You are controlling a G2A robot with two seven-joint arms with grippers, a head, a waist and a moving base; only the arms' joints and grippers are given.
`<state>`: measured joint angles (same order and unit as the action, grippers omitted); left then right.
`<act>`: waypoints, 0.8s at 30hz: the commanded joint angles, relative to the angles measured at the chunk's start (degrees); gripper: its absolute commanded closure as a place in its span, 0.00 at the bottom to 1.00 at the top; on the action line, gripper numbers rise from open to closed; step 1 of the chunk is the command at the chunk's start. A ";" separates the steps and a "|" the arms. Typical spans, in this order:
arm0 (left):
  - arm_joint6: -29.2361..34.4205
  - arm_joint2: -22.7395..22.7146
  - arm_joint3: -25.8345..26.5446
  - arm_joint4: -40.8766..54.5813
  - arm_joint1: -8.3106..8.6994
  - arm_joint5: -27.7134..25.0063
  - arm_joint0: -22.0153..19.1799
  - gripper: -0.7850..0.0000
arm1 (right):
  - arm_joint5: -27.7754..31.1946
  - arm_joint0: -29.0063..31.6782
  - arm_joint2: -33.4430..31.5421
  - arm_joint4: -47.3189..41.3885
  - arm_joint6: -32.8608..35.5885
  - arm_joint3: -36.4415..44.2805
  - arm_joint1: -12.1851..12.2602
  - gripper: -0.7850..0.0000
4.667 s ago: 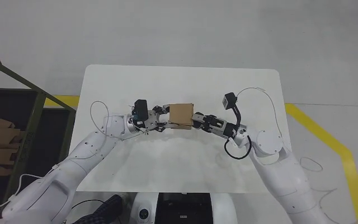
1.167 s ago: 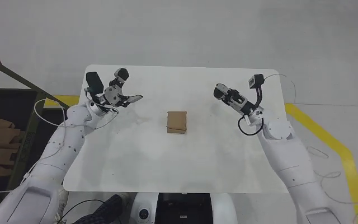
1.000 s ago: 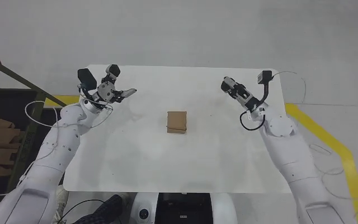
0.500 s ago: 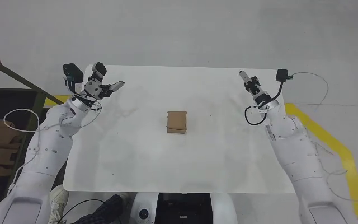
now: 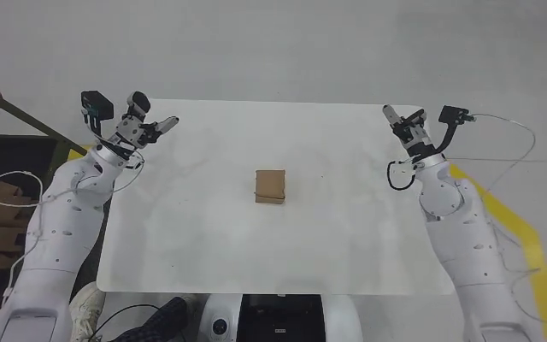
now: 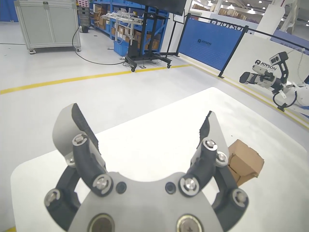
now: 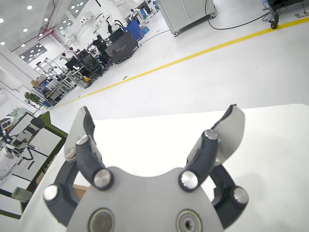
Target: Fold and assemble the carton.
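Left gripper (image 6: 142, 112) fingers spread wide above white table (image 6: 157, 136), brown carton (image 6: 245, 164) on table beyond one finger, right gripper (image 6: 245, 78) well apart.

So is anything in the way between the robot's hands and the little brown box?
No, nothing I can see. The box sits alone; only bare table lies between it and the left gripper and right gripper, both open.
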<state>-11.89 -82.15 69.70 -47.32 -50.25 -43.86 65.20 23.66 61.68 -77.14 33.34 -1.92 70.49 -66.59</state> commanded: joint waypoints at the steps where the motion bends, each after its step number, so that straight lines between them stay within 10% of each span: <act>1: 0.43 -0.63 0.17 0.64 0.03 -0.37 0.16 0.00 | -0.19 0.26 -0.28 0.72 -0.17 0.39 0.04 0.00; 24: -1.19 -1.90 1.18 0.31 -0.33 -0.78 -0.45 0.00 | 0.56 0.90 -0.63 1.23 0.58 1.42 -0.05 0.00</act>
<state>-13.08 -84.05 70.88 -47.01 -50.58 -44.64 64.75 24.21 62.58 -77.77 34.57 -1.34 71.90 -66.64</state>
